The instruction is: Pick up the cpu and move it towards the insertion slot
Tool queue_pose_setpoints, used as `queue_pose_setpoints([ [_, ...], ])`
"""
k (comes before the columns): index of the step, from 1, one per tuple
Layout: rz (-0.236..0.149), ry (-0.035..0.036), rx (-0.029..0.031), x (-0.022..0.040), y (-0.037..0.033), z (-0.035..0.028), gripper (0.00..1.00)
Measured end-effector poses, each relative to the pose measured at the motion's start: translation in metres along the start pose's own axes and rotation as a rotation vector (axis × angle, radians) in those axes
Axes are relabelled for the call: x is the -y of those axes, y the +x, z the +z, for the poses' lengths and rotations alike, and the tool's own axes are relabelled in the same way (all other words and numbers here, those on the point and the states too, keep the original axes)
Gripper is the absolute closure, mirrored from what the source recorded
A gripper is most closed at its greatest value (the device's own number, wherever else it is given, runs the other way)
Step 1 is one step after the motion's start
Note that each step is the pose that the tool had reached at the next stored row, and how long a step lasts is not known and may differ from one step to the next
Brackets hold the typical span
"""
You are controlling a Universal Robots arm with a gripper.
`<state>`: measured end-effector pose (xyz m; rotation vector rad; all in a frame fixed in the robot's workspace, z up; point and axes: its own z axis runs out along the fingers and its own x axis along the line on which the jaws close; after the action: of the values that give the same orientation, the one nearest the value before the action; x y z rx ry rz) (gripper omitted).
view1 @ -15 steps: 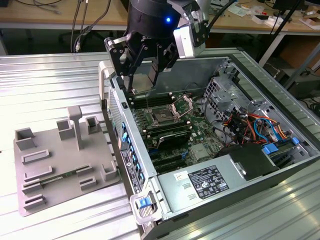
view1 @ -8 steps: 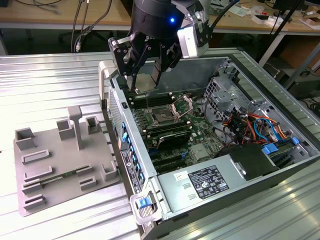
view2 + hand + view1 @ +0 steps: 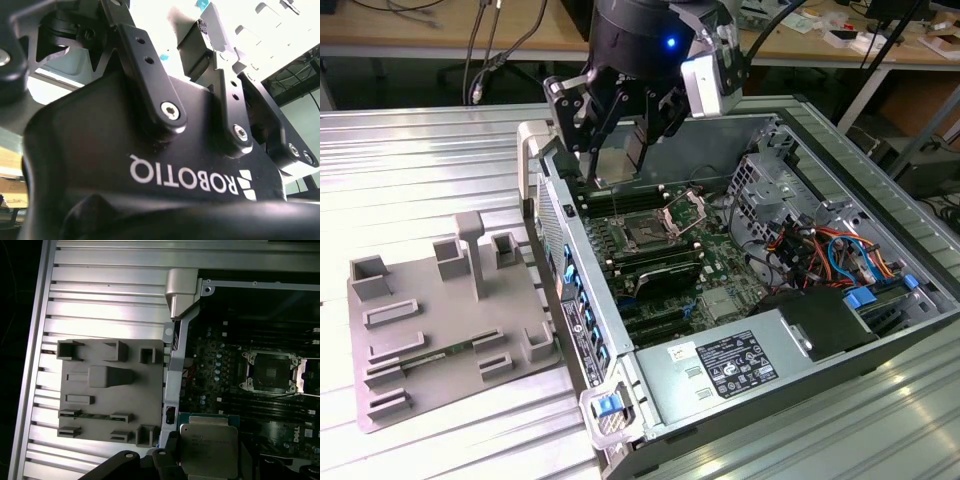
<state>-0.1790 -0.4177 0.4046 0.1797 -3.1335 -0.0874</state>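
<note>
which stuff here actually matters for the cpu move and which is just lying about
Belongs to the job:
- flat square cpu with dull grey metal top, held in the black gripper above the open case
- square insertion slot with dark centre and shiny metal frame

Just lying about:
- large grey plastic tray with raised blocks
- long black memory slots
- grey power supply box

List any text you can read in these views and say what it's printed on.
White maker's logo on the black housing, seen upside down: a brand mark and the word "ROBOTIQ".
White label on the power supply: print too small to read.
Markings on the top of the cpu: too faint to read.
</note>
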Motion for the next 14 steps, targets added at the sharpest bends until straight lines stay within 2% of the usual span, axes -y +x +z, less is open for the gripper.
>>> queue_pose_setpoints([
  [14,0.000,0.0000,0.0000,0.0009,-0.0069,0.0027,0.45],
])
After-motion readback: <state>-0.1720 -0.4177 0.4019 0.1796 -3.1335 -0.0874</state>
